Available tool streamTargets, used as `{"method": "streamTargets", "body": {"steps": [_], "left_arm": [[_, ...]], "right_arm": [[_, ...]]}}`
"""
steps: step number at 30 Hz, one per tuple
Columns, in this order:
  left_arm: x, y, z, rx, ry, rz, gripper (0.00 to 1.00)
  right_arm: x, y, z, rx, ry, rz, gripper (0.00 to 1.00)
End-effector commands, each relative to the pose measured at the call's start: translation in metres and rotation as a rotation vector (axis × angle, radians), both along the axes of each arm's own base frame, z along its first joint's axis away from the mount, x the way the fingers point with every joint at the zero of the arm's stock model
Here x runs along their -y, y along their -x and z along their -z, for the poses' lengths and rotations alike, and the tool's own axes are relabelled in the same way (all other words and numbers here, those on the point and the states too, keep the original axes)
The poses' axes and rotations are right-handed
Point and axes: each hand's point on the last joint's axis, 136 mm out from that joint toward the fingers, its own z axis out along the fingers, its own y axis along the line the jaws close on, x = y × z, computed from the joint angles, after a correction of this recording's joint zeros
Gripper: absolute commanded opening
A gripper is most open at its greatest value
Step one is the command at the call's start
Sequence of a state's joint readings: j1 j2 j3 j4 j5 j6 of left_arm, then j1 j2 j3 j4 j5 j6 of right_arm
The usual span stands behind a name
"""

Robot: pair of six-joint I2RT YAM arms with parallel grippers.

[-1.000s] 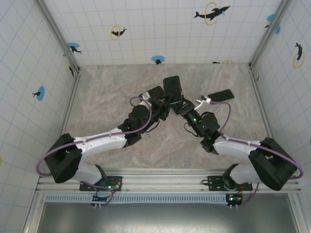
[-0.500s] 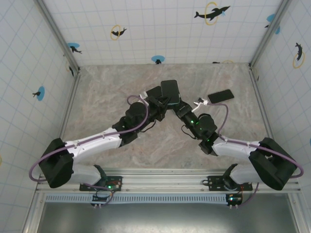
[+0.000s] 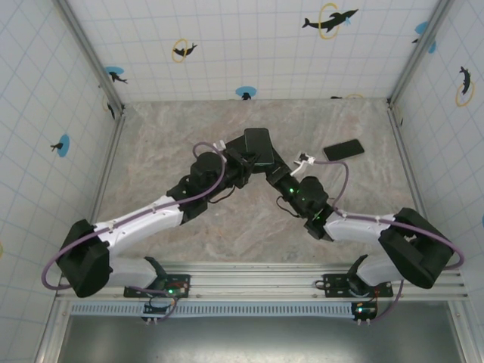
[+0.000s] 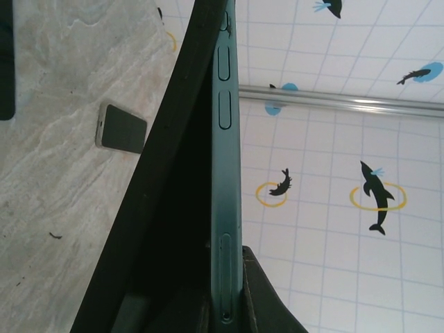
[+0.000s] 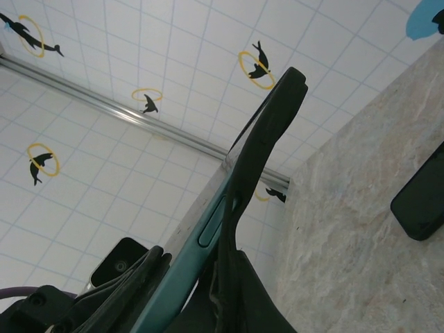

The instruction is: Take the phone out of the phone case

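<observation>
Both arms meet over the middle of the grey marbled surface (image 3: 166,136), holding the work in the air between them.

- Task's thing: teal-edged phone (image 4: 226,173), sitting in a black rubbery phone case (image 4: 170,208). Raised clear of the surface and held roughly flat.
- Left tool (image 4: 225,309): pressed together on the near end of the phone. The teal side rail with its buttons runs straight out of the pinch. Cannot tell whether the case wall is caught in that pinch too.
- Right tool (image 5: 215,298): pressed together, apparently on the case's edge. In the right wrist view the black lip bows away from the teal rail toward its upper corner.
- Second dark phone (image 3: 343,149): lies flat on the surface, well apart to the right. Not part of this.

Step in hand, as I judge it: peeling the case off, with one corner started and the phone not yet free.

Next move calls for the left tool to anchor the phone while the right draws the lip outward and along the rail. Pull gently, because a soft case can slip from a narrow pinch or snap back.
</observation>
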State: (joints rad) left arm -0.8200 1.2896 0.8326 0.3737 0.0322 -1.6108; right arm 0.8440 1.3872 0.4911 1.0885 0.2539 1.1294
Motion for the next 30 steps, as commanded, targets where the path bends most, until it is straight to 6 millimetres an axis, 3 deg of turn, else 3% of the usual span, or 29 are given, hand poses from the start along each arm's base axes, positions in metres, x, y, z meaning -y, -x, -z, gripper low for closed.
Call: {"method": "streamTargets", "body": {"steps": [1,7,9,10,12,18,24,27,30], "left_arm": [[-0.033,-0.022,-0.07,0.19,0.056,-0.133,0.0],[0.01,-0.026,-0.076,0.166,0.163,-0.029,0.0],[0.02,-0.025,-0.074,0.156,0.192,-0.012,0.0],[0.024,-0.025,-0.087,0.166,0.215,-0.005,0.0],[0.026,-0.025,-0.088,0.157,0.209,-0.012,0.0],[0.012,-0.023,-0.089,0.17,0.179,-0.043,0.0],[-0.015,-0.027,-0.082,0.171,0.081,-0.048,0.0],[-0.025,-0.026,-0.08,0.186,0.031,-0.054,0.0],[-0.032,-0.025,-0.056,0.154,0.008,-0.059,0.0]], "right_arm": [[0.004,-0.013,0.003,-0.001,0.03,0.071,0.01],[-0.022,-0.01,-0.007,0.031,0.047,0.038,0.01],[-0.019,-0.013,0.002,0.019,0.1,0.072,0.01],[-0.015,-0.015,0.007,0.012,0.14,0.1,0.01],[-0.006,-0.017,0.012,0.016,0.159,0.142,0.01],[0.017,-0.025,0.016,0.028,0.166,0.201,0.0],[0.04,-0.032,0.024,0.024,0.259,0.27,0.0],[0.041,-0.034,0.033,-0.019,0.356,0.289,0.0],[0.034,-0.032,0.028,0.006,0.345,0.274,0.0]]}}
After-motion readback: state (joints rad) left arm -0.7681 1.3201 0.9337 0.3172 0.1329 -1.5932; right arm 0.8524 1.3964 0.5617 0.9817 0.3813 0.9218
